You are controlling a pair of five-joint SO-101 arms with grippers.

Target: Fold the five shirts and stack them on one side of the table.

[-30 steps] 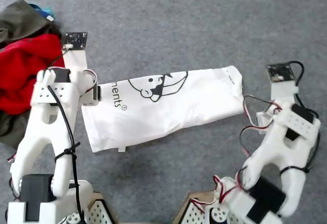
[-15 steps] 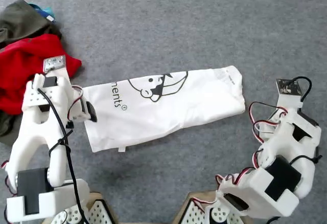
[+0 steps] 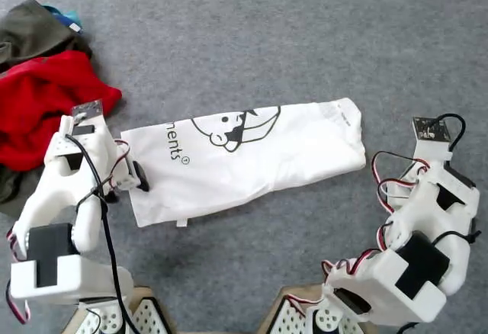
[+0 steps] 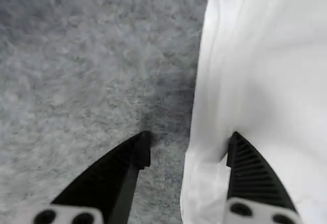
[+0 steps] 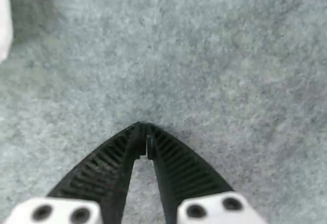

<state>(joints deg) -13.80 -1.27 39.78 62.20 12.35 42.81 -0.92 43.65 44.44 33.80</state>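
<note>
White shirt [image 3: 244, 158] lies folded at centre of worktop [image 3: 305, 52], long axis left-right, right end angled farther away. Left jaws open, straddling its left edge; right jaws closed, well apart. Left jaws have slid toward shirt's near corner since half a second ago.

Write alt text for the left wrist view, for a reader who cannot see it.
The left gripper is open and straddles the folded edge of the white shirt. One black finger is over the shirt and the other is over the grey fabric-covered table. The shirt's edge shows layered folds.
</note>
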